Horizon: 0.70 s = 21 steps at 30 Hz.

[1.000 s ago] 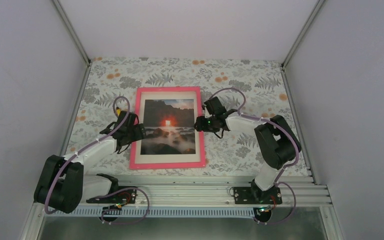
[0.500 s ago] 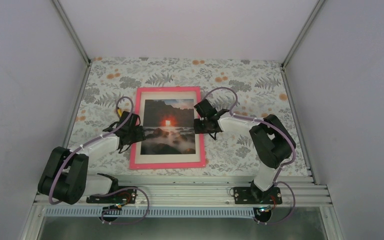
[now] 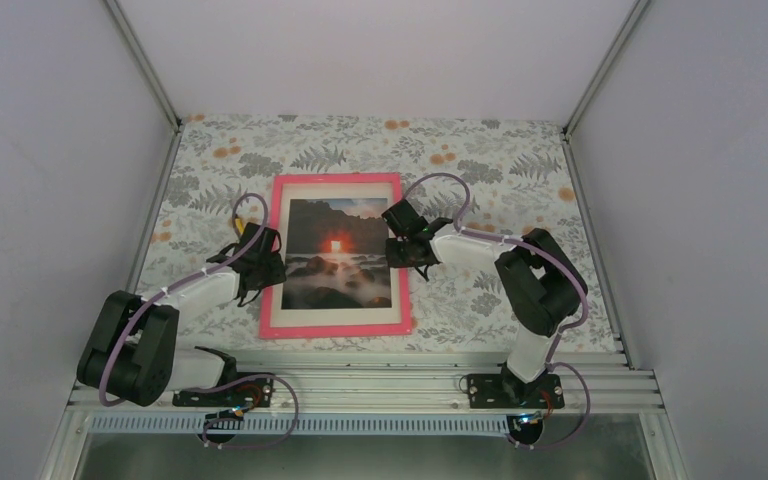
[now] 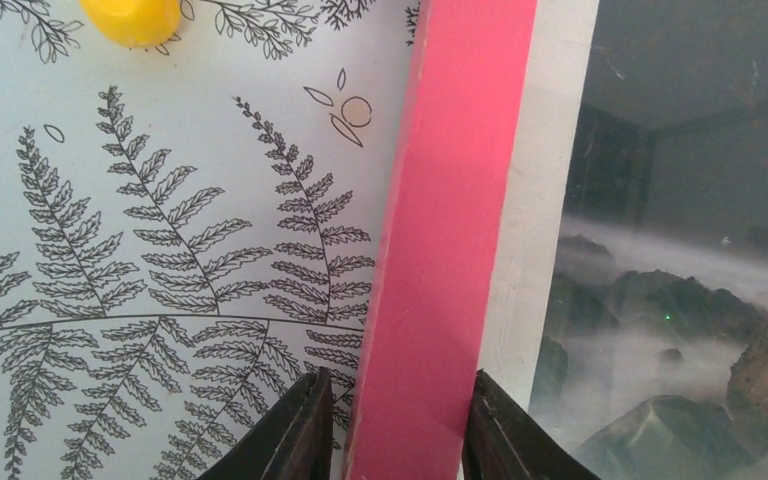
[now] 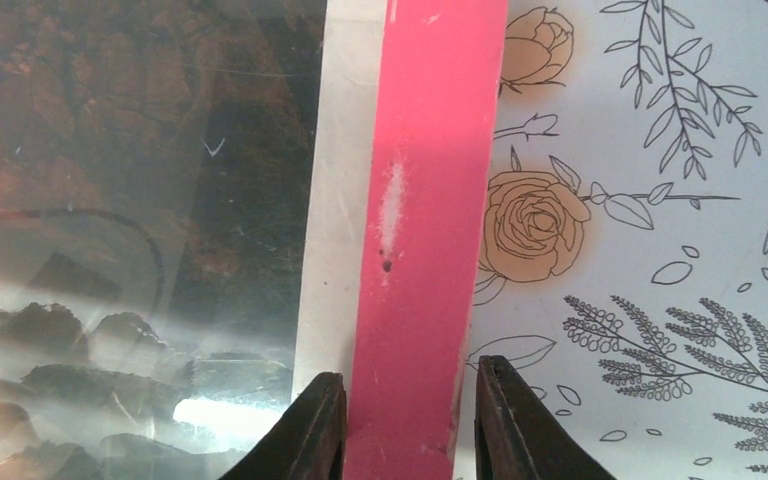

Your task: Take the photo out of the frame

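Soft, even light from above fills the overhead view. The white walls read bright, and the arms drop only faint shadows on the tablecloth. The corner posts lean outward toward the picture's edges. In the left wrist view the fern print is crisp on the left, while the photo on the right looks dim and hazy, with one tiny green glint. In the right wrist view, white glare washes the lower left, and fine scratches catch the light

Flat on surface: frame around photo; left jaws astride nine o'clock rail, right jaws astride three o'clock.
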### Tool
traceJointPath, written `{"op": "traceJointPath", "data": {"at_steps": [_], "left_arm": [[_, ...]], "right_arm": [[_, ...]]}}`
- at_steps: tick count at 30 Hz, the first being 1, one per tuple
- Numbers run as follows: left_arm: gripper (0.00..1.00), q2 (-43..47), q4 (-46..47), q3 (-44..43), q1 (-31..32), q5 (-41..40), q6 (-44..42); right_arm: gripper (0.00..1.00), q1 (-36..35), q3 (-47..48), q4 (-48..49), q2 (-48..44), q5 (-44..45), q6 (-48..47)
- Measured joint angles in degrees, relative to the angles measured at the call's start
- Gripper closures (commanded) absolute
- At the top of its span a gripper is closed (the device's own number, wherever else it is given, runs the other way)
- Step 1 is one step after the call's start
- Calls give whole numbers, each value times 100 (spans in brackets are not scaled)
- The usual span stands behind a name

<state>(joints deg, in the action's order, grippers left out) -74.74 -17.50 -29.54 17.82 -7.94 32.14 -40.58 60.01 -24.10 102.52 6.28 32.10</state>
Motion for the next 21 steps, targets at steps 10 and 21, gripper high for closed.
{"op": "traceJointPath", "data": {"at_steps": [10, 21], "left_arm": [[82, 2, -232, -101, 103, -74, -133], [85, 271, -706, -240, 160, -240, -151]], "right_arm": [[90, -76, 46, -4, 0, 111, 59], [96, -151, 50, -15, -72, 155, 72]]}}
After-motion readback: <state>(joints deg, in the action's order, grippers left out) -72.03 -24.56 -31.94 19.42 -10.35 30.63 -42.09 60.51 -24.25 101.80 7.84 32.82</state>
